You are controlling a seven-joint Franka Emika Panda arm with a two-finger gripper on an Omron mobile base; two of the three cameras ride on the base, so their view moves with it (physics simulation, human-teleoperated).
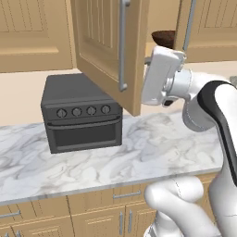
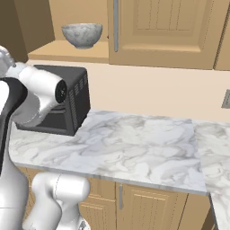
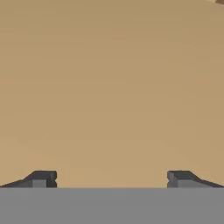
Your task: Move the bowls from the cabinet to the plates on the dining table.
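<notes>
The cabinet's left door [image 1: 109,46] hangs swung open, its long silver handle [image 1: 122,46] facing me. Behind it a dark brown wooden bowl [image 1: 163,38] sits on the shelf. From the right, a grey-white marbled bowl [image 2: 82,35] stands on the open cabinet shelf [image 2: 67,51], next to a closed door [image 2: 166,31]. My white hand [image 1: 162,74] is raised just right of the open door's edge, below the brown bowl. The gripper [image 3: 111,178] is open, its dark fingertips [image 3: 41,178] wide apart with nothing between them, facing a plain tan surface. The plates and dining table are out of view.
A black oven [image 1: 81,113] stands on the marble counter [image 1: 152,148] under the open door, at the left of the right base view as the oven [image 2: 67,108]. Drawer fronts [image 1: 125,196] run below the counter. A wall outlet [image 2: 226,99] sits at far right.
</notes>
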